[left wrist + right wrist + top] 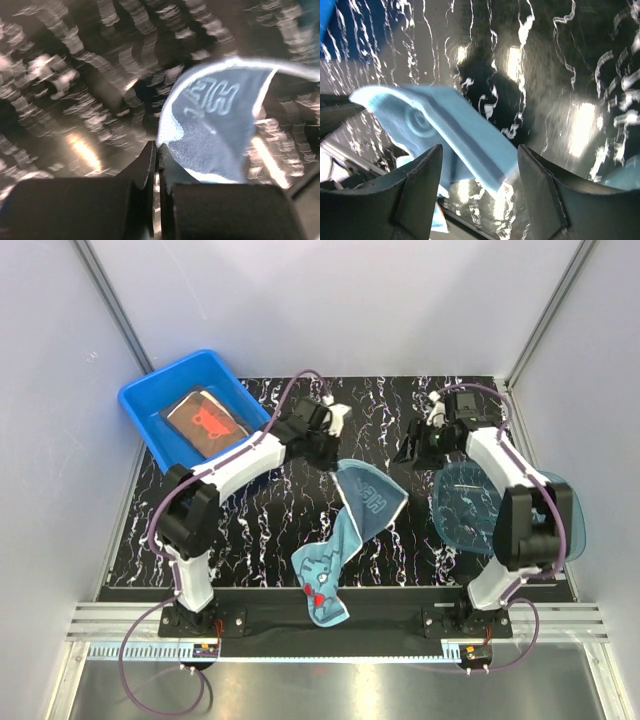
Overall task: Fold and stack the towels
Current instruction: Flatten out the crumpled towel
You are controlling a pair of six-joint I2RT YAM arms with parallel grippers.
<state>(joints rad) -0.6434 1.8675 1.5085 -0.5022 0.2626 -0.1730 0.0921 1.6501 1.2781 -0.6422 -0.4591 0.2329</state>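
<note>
Where your left arm reaches over mid-table, the left gripper (332,457) has its jaws pressed together on an edge of the light blue towel (366,500). Your left wrist view shows the fingers (145,170) pinching the pale hem.

- Item, light blue towel: unfolded and drawn out long from that pinch toward the near edge of the table (260,530). Its upper part shows a darker blue face with pale lettering. Its lower end bears a red mark and lies over the front edge between the arm bases.
- Item, right gripper (410,448): jaws spread wide, holding nothing, near the towel's upper part but apart from it. Your right wrist view shows the cloth past the open fingers (417,192).
- Item, brown towel with red lettering (207,422): lying in the blue tub (150,400) at the far left corner.
- Item, translucent teal bowl (470,502): on the table's right side, beside the right arm.
</note>
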